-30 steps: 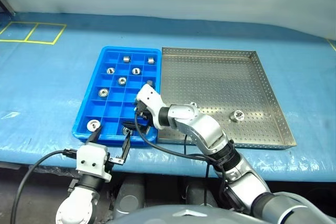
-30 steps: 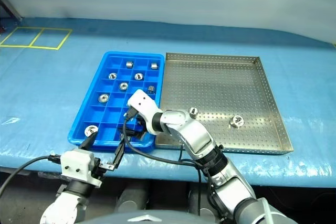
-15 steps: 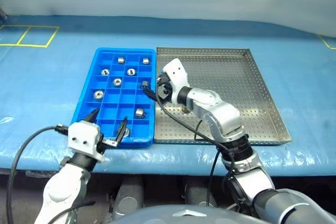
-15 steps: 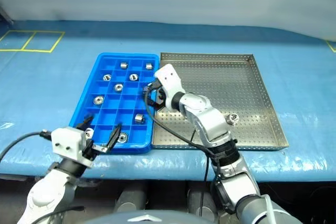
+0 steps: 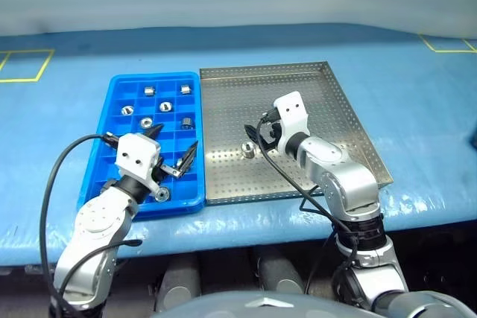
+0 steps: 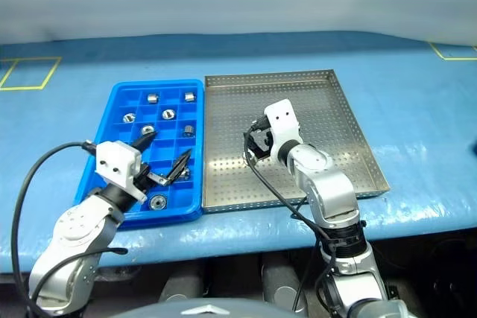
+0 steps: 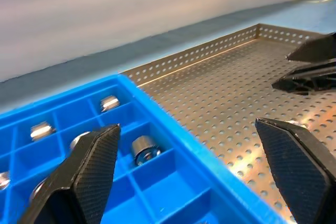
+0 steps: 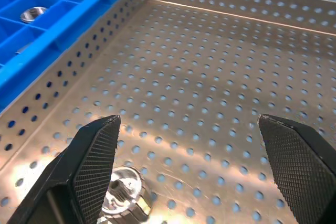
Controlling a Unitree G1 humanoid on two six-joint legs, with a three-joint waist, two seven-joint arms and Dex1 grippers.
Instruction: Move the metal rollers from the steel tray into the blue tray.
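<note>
The metal rollers (image 5: 146, 122) mostly sit already in compartments of the blue tray (image 5: 104, 156), and two rollers are left on the perforated floor of the steel tray (image 5: 320, 102), one hidden behind my right arm and the other near the edge that meets the blue tray. My right tool (image 5: 260, 136) hangs released, jaws wide, just beside that roller on its far side, and in the right wrist view the roller (image 8: 123, 195) lies close below the left-hand finger (image 8: 86, 156), apparently on its side, though I can't be sure. My left tool (image 5: 171, 156) is also spread and empty over the blue tray, well apart, so I judge the right arm nearer for the pick.
</note>
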